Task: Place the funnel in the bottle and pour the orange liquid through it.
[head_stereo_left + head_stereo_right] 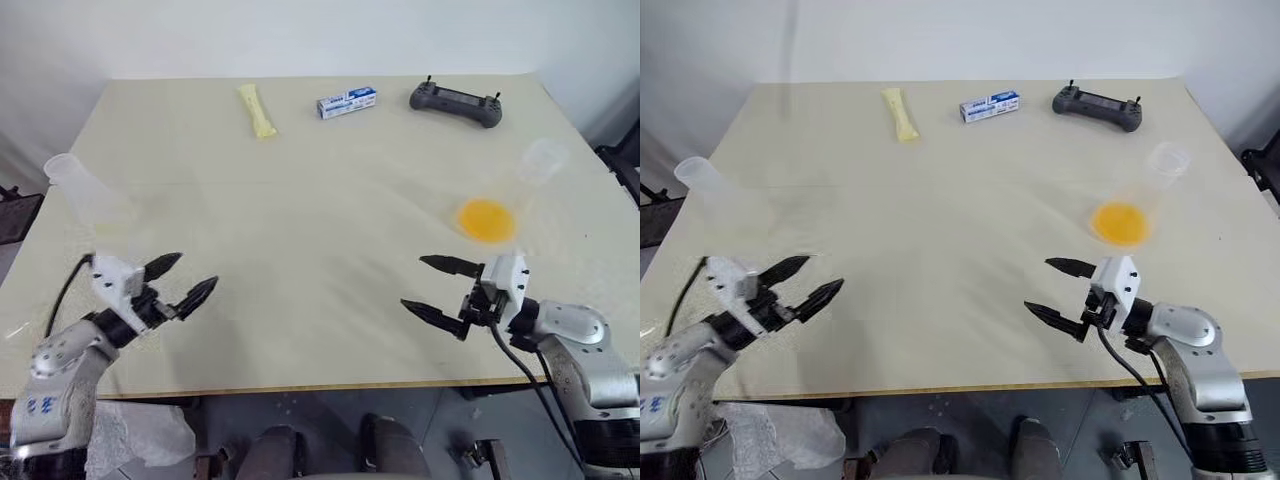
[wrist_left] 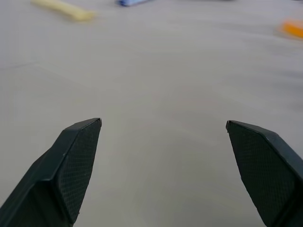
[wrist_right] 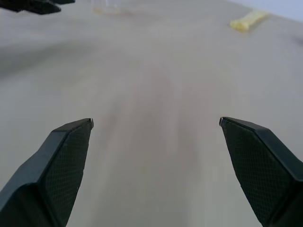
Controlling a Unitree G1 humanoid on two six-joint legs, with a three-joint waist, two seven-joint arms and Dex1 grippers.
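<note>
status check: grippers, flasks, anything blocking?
Left gripper and right gripper open, empty. Empty flask near left, orange-liquid flask near right, both untouched. Nothing blocking.

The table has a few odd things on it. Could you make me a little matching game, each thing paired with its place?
Things:
1. black controller
2. pale yellow packet
3. flask with orange liquid
4. empty flask

Places:
a. near the table's left edge, ahead of the left gripper
b. far edge, to the right
c. ahead of the right gripper
d. far edge, left of the blue and white box

Pairs: 1-b, 2-d, 3-c, 4-a
</note>
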